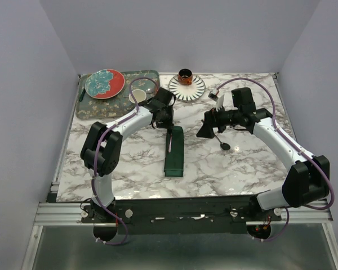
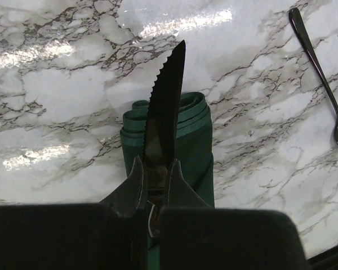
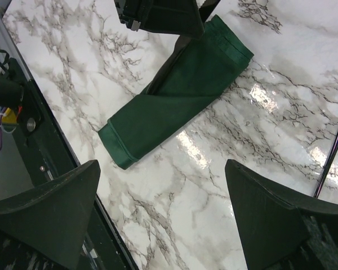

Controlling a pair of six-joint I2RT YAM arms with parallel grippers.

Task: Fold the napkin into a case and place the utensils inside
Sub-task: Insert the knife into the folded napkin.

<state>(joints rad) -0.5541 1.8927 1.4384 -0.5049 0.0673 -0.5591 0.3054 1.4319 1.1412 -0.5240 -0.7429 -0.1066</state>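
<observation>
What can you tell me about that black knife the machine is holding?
The knife is slim and black, with a saw-toothed edge and a pointed tip. The left gripper is shut on its middle, near where the blade meets the handle. The blade runs lengthwise above the folded dark green case, its tip past the cloth's layered end, over the marble table. Whether it rests on the cloth is unclear.
</observation>
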